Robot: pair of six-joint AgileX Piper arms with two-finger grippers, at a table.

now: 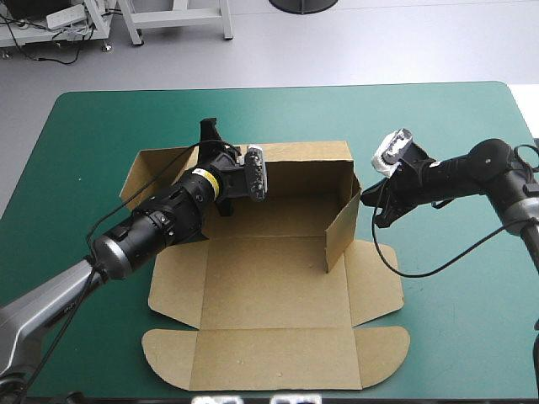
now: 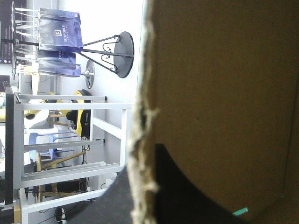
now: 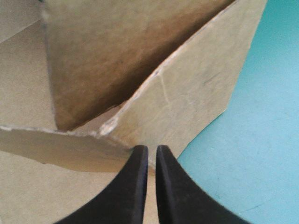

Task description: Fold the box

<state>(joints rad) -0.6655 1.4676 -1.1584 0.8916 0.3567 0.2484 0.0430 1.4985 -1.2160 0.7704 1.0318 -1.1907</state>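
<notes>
High view: above, behind, facing down over table (image 1: 455,151), whole box (image 1: 269,286). Left wrist view: against box's rear wall, turned sideways. Right wrist view: close on right wall. Both walls shared overhead.

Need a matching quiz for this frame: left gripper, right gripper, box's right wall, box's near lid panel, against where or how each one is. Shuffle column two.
Column one
1. left gripper
2. right gripper
3. right wall of the box
4. lid panel

Column two
A. lies flat toward the near edge of the table
B. at the box's rear wall, clamped on the board
C. stands raised
D. just outside the box's right side

Pairs: 1-B, 2-D, 3-C, 4-A
</notes>
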